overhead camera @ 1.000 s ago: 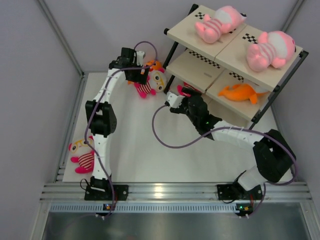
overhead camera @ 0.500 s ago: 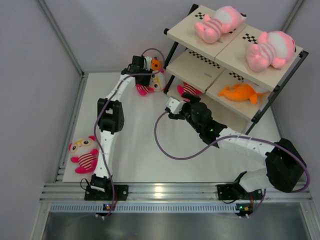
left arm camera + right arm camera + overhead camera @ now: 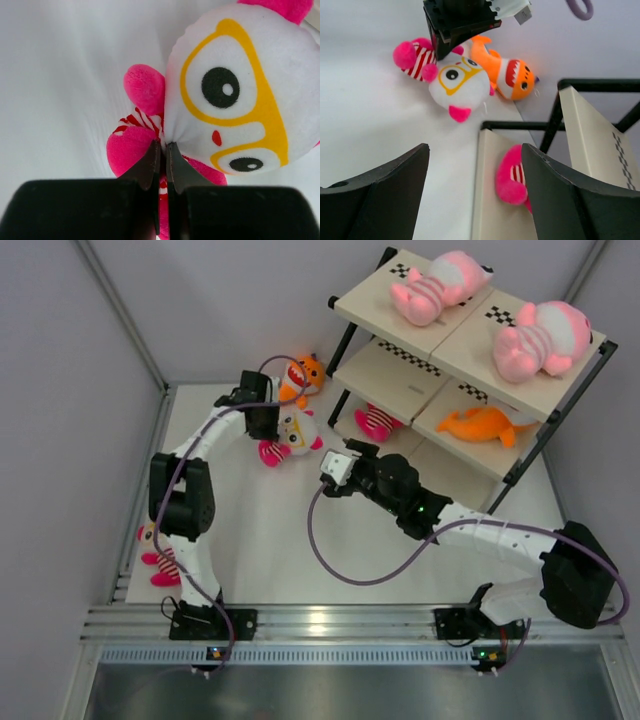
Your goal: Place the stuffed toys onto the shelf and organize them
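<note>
Pale, smooth surface (image 3: 270, 540) stretches from the arm bases toward the shelf (image 3: 365, 308). Nearer than the shelf's lowest board, the right claw (image 3: 474, 155) stands spread and empty. Just left of the shelf, the left claw (image 3: 162, 150) is pressed on only a thin fold of fabric at the neck of the bespectacled toy (image 3: 240, 90). So slight a hold on soft, round plush could slip, or the bulky head could catch the shelf's black frame. Beyond it, beside the shelf's far-left leg, lies a fuzzy orange shark (image 3: 303, 375).
</note>
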Controlling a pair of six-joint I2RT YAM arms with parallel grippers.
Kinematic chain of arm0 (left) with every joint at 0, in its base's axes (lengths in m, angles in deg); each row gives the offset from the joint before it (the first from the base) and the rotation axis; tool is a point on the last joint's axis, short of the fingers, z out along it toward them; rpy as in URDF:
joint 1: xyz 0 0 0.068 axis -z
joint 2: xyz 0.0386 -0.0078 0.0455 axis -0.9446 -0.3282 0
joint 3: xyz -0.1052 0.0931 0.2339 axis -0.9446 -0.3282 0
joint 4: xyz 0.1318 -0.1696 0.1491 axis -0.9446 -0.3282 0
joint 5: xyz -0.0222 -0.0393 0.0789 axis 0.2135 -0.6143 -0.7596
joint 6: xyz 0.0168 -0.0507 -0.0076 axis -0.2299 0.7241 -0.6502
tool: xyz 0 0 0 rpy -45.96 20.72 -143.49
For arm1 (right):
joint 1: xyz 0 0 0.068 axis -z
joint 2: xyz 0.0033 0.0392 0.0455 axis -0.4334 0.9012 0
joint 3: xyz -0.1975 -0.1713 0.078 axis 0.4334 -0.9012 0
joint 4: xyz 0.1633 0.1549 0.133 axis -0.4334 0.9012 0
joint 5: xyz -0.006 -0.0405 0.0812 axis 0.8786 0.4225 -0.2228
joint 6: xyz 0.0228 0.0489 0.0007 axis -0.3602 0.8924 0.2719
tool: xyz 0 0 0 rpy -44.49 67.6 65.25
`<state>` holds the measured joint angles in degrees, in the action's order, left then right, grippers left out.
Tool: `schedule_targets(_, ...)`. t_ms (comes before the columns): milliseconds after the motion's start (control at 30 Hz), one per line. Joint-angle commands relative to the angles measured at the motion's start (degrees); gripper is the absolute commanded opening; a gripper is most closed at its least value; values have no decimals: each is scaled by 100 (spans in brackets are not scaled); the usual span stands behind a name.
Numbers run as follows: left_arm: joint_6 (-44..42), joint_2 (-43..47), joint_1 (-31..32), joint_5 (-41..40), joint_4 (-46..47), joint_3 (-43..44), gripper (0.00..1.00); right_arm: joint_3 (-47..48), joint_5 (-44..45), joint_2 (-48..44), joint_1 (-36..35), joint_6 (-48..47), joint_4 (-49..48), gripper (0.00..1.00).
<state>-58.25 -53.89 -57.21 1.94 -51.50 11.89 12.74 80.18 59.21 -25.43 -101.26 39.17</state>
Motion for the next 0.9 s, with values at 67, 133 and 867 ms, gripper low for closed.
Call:
schedule_targets(67, 1397, 2429, -88, 839, -175, -1418, 0, 123, -394, -100, -713, 937, -900, 73)
schedule_targets(133, 1853, 3121, -115, 883, -184, -1953, 0, 393, -85, 207, -1196, 1139, -989, 73)
schedule_targets(867, 2884, 4356, -404, 1613, -632, -2272, 0, 2838, 1455, 2634, -1349, 2686, -58, 31)
